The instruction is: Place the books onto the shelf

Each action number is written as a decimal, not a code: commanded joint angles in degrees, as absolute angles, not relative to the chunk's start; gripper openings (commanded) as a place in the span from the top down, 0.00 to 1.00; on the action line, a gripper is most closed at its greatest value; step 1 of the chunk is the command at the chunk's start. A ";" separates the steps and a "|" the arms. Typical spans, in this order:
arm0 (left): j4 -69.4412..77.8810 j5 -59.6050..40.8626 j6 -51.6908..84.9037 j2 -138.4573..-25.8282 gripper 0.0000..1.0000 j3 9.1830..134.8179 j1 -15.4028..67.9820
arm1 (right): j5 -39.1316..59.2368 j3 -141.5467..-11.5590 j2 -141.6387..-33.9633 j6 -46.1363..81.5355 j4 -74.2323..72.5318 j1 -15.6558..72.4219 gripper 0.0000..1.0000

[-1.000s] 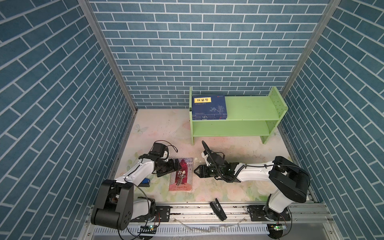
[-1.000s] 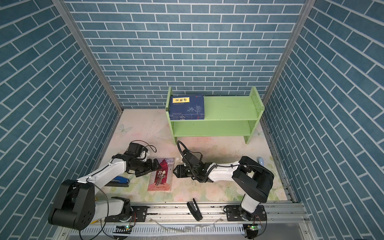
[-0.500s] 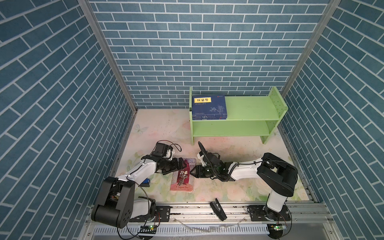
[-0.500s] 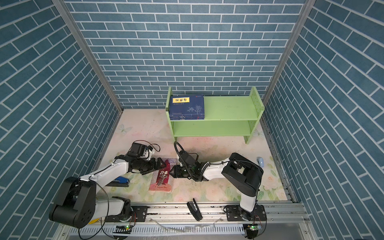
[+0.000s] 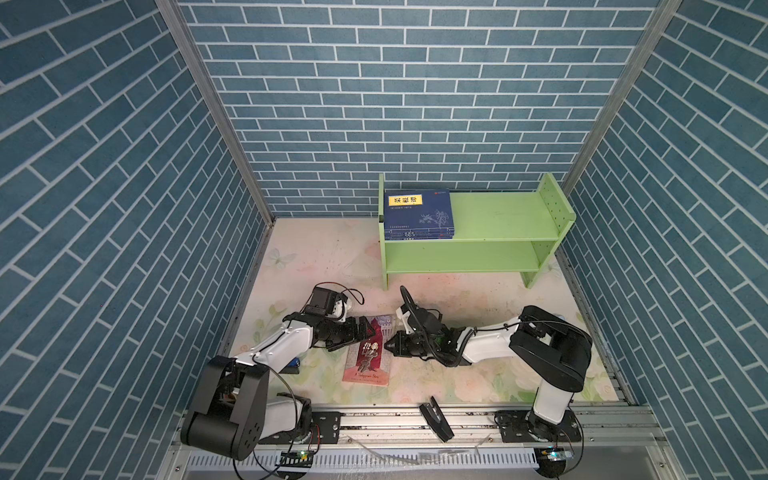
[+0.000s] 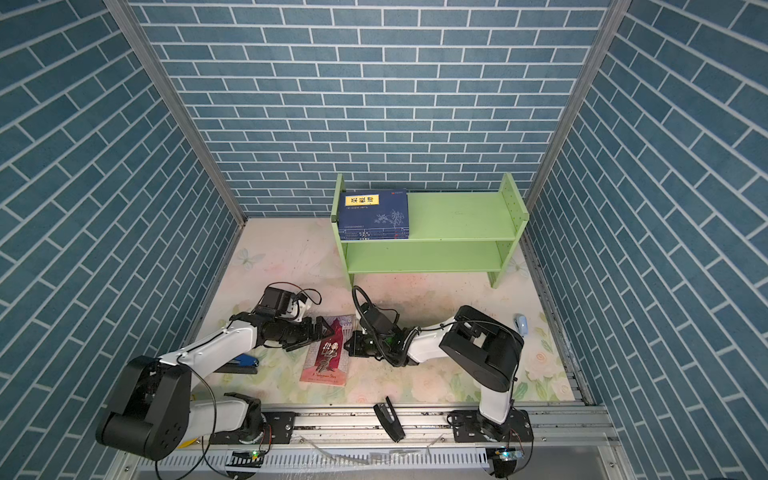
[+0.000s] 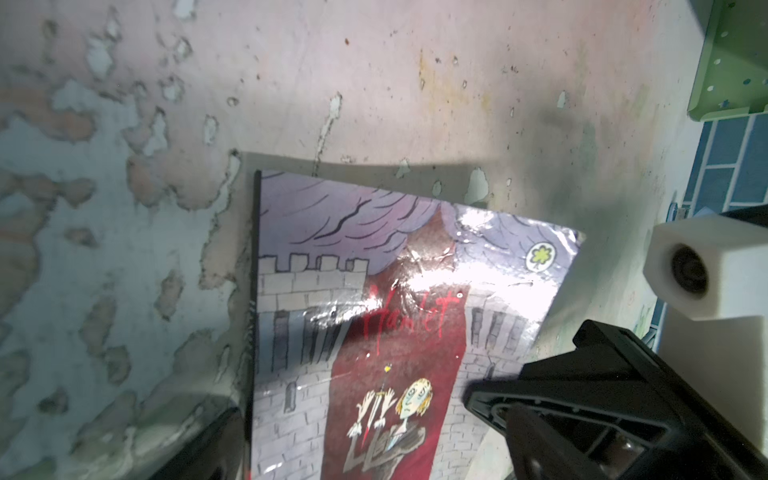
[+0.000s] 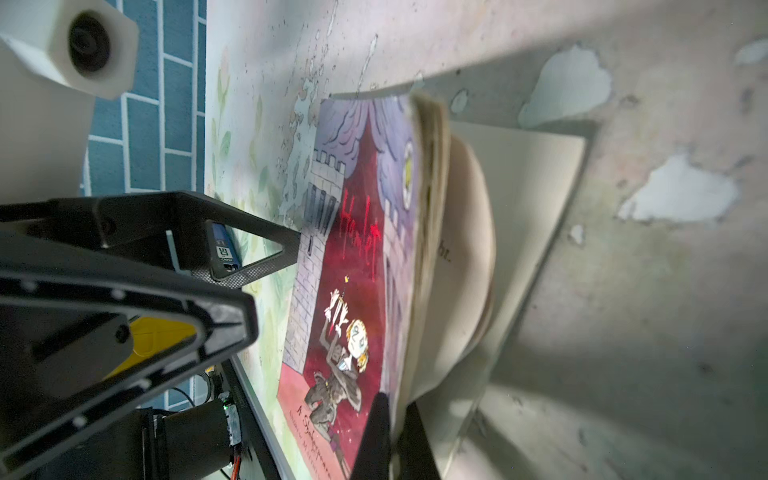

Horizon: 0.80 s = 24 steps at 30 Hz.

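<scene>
Right wrist view is giving the clearest look: the red-and-grey book (image 8: 345,270) is lying on the worktop (image 8: 623,291) with its front cover and a few pages peeling up off the rest. The right hand (image 8: 395,428) is pinching that lifted edge, with its fingers (image 8: 372,436) pressed together on it at the bottom middle of the frame.

In both top views the book (image 5: 368,357) (image 6: 328,353) is sitting in the lower middle, a bit left of centre. The right hand (image 5: 388,345) (image 6: 348,345) is coming in low from the right and meeting the book's right edge about halfway up.

The left hand (image 5: 368,332) (image 6: 326,330) is reaching in from the left with its jaws spread wide apart, hanging over the book's upper left corner. In the left wrist view its fingers (image 7: 582,419) are poking in at the bottom of the frame on either side of the cover. I can't tell whether they're actually touching it.

Further out, the dark blue books (image 5: 417,214) (image 6: 374,214) are lying flat in a stack on the top tier of the shelf (image 5: 498,216) (image 6: 457,216). They're pushed up against its left end panel, just above centre in both top views. Over at the lower left a blue stapler (image 6: 243,363) is lying on the worktop, half tucked under the left arm.
</scene>
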State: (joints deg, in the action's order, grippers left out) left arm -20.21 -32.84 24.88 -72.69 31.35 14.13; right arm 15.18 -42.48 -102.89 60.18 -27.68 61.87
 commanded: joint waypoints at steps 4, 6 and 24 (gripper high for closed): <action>-28.61 -31.05 18.20 -65.85 0.00 38.35 13.03 | 16.11 -38.89 -94.75 57.98 -28.80 62.05 1.00; -30.55 -31.29 15.82 -63.69 0.00 41.22 12.04 | 16.67 -38.12 -90.88 56.26 -26.24 62.05 1.00; -26.55 -57.92 16.87 -57.92 0.11 41.79 9.39 | 18.55 -38.51 -63.66 45.63 -2.37 56.30 1.00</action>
State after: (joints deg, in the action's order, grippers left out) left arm -28.49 -50.15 15.99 -58.78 43.03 9.65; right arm 16.95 -38.04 -65.76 48.86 -6.13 56.86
